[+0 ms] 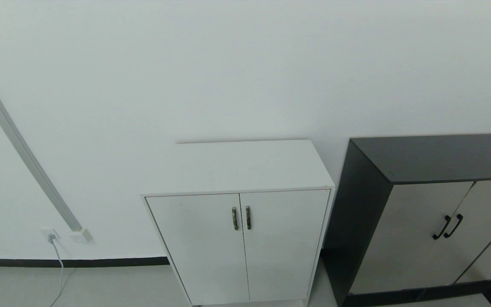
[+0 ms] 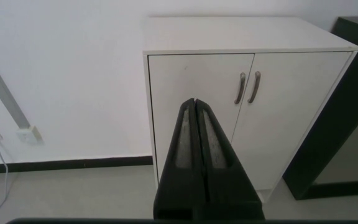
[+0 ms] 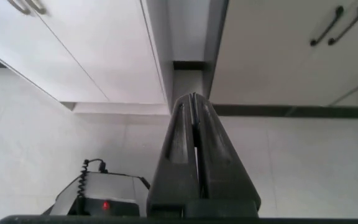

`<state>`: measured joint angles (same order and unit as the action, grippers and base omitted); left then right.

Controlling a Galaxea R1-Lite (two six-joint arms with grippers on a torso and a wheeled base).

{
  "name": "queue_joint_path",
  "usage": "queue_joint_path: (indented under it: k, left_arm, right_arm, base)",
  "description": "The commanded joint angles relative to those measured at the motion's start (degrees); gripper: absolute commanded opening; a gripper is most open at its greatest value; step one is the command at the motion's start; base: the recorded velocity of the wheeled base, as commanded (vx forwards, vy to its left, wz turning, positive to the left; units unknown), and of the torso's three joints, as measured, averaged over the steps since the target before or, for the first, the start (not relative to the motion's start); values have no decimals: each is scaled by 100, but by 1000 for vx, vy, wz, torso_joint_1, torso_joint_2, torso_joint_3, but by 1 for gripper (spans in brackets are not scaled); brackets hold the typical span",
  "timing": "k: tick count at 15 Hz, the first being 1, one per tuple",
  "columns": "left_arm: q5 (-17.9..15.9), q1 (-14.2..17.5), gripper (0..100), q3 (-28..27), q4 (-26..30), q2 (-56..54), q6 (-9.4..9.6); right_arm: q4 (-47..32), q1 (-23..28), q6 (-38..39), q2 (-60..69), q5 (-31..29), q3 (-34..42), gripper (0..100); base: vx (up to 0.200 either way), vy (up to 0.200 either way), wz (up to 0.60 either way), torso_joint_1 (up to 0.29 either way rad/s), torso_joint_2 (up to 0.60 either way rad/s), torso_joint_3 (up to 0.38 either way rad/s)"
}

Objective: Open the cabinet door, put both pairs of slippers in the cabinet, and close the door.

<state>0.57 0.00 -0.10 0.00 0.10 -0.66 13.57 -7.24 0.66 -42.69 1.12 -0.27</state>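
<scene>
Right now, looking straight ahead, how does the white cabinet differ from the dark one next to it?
The white cabinet is white all over; the dark cabinet has a black body with pale grey doors. The white cabinet is narrower, with two doors; the dark cabinet runs past the head view's edge. The white cabinet's handles are grey metal, the dark cabinet's handles black. Both stand against the wall, doors shut.

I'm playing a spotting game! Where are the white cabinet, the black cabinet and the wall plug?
white cabinet [image 1: 203, 247]: head view, on its left door.
black cabinet [image 1: 441, 157]: head view, on its top.
wall plug [image 1: 52, 238]: head view, on the plug's body.
</scene>
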Motion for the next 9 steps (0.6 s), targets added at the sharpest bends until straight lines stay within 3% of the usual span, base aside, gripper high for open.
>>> queue_joint_path:
  k: [1,5,9]
  left_arm:
    - [4,0,0,1,0,-1,-4]
    - [4,0,0,1,0,-1,-4]
    - [4,0,0,1,0,-1,-4]
  right_arm:
    - [-214,-5,-4,-152,152,27,0]
    - [-1120,-146,-39,-231,257,27,0]
    - [-1155,-234,-39,-169,248,27,0]
  base:
    - [0,0,0,0,0,0]
    - [0,0,0,0,0,0]
    - [0,0,0,0,0,0]
